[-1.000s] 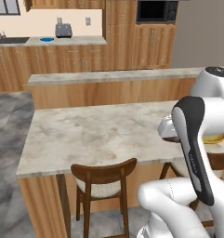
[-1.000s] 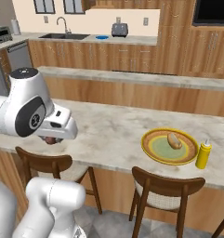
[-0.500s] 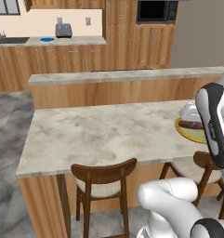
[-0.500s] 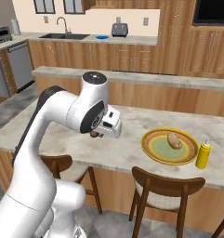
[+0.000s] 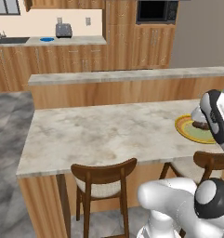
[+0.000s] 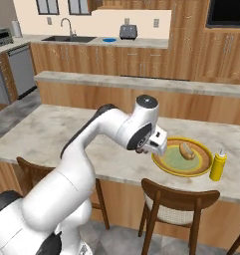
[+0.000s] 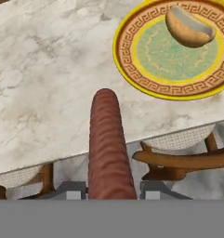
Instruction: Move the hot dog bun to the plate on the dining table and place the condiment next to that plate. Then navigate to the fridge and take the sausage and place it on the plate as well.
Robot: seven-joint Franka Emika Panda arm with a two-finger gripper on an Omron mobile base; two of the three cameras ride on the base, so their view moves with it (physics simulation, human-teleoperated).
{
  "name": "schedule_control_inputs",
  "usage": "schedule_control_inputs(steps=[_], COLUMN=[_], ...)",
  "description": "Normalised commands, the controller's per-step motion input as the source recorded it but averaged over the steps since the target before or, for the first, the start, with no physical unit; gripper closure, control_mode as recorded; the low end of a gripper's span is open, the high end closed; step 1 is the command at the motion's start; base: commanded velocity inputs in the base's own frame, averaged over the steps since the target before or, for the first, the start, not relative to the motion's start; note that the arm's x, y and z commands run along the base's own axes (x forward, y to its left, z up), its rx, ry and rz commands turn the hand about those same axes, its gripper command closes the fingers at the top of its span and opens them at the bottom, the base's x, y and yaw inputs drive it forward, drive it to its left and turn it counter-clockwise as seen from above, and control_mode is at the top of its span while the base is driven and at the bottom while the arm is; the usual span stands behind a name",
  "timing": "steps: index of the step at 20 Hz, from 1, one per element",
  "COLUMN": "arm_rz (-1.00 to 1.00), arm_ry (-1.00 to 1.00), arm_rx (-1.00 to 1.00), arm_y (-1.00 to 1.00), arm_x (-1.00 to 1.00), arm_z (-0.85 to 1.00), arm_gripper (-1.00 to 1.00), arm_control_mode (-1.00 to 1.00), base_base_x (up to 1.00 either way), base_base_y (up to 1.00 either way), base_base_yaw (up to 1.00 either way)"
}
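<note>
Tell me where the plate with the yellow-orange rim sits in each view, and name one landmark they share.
Left base view: plate at the right edge, partly behind the arm.
Right base view: plate right of centre, beside the condiment.
Hand view: plate upper right.
Shared landmark: the dining table under it.

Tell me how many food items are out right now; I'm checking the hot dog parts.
2: the sausage gripped in the tool above the dining table edge, and the hot dog bun lying on the plate.
</note>
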Motion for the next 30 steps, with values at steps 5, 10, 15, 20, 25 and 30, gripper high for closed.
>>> schedule_control_inputs(steps=[5, 10, 15, 20, 25, 30], arm_rz=[-0.09, -0.04, 0.00, 0.00, 0.00, 0.00], arm_ry=[-0.09, -0.02, 0.01, 0.00, 0.00, 0.00], arm_rx=[-0.10, -0.17, -0.03, 0.00, 0.00, 0.00], arm_y=[-0.78, -0.42, -0.26, -0.38, -0.46, -0.36], arm_x=[0.61, 0.70, 0.64, 0.54, 0.61, 0.30], arm_z=[-0.54, -0.44, -0.53, -0.62, -0.45, -0.21], arm_gripper=[1.00, 1.00, 1.00, 1.00, 1.00, -1.00], arm_control_mode=[-1.00, -1.00, -1.00, -1.00, -1.00, -1.00], base_base_x=[0.00, 0.00, 0.00, 0.00, 0.00, 0.00], base_base_y=[0.00, 0.00, 0.00, 0.00, 0.00, 0.00], base_base_yaw=[0.00, 0.00, 0.00, 0.00, 0.00, 0.00])
